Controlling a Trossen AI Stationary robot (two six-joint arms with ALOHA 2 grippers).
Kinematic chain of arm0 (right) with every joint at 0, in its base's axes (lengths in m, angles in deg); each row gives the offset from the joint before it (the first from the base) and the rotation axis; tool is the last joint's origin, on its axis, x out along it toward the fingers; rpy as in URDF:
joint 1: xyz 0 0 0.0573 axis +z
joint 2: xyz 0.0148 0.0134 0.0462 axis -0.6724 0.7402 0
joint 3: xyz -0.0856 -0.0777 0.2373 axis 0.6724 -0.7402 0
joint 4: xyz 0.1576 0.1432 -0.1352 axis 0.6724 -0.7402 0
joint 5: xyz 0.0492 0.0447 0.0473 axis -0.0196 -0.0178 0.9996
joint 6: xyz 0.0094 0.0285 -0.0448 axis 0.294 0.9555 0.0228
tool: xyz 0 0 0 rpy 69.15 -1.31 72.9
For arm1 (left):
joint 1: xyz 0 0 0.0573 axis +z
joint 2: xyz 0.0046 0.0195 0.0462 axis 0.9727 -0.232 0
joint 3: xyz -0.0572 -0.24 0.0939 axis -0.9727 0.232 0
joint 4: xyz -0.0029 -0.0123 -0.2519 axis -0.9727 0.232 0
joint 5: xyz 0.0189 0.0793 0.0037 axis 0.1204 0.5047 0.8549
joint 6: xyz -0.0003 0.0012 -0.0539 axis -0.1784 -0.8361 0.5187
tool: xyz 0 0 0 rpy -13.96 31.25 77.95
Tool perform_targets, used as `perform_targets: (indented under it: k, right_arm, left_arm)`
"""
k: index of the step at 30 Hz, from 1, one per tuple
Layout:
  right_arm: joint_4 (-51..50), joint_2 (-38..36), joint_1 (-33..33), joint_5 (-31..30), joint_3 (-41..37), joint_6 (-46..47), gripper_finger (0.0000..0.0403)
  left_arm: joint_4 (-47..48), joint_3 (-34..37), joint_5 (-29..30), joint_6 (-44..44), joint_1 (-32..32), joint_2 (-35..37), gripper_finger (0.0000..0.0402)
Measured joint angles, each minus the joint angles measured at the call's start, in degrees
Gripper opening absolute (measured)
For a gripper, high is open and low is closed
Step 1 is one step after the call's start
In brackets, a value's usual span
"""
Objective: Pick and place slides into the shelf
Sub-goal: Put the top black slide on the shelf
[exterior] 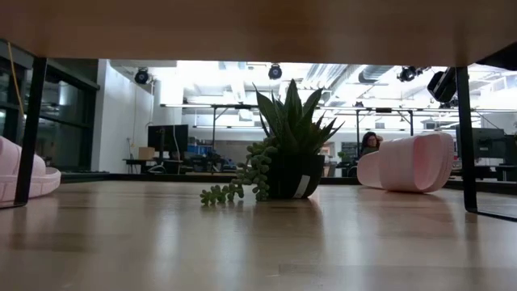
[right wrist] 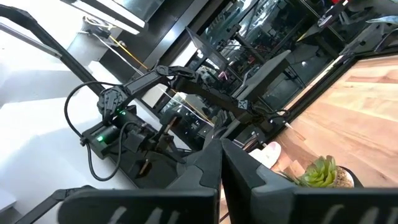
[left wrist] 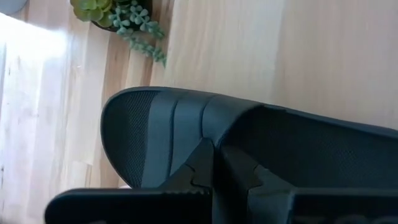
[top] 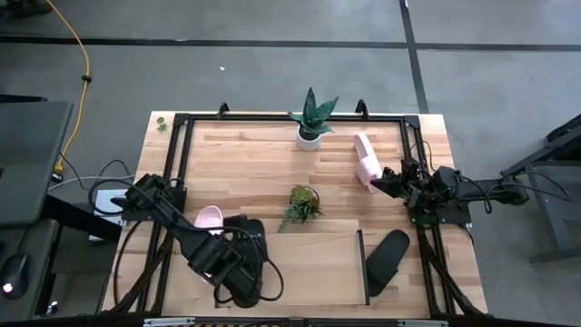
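Note:
My left gripper (top: 243,259) is shut on a black slide (top: 254,245) over the left part of the shelf (top: 313,263); that slide fills the left wrist view (left wrist: 161,130). A pink slide (top: 209,218) lies by the left arm, on its sole (exterior: 16,174). A second black slide (top: 387,257) lies just outside the shelf's right side panel (top: 360,263). The other pink slide (top: 366,161) rests on its side on the table (exterior: 408,162). My right gripper (top: 379,183) is shut well above the table. My left gripper has its fingers (left wrist: 239,171) nearly together at the edge of the black slide's ribbed strap (left wrist: 214,134), coming from above. The arm hides whether the slide is lifted or rests on the shelf. My right gripper: its tips do not touch the pink slide.
A spiky plant in a white pot (top: 311,120) stands at the table's far side, and a trailing succulent (top: 301,204) sits mid-table just beyond the shelf. The shelf board's middle and right part are bare. Black frame rails (top: 422,173) run along the table's edges.

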Motion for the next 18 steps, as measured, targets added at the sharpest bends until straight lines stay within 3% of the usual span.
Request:
perform_targets:
  k: [18]
  right_arm:
    - [-0.7, 0.0, 0.0, -0.4, 0.0, -0.2, 0.0]
  left_arm:
    - [0.0, 0.0, -2.1, 2.1, -1.5, 0.0, 0.0001]
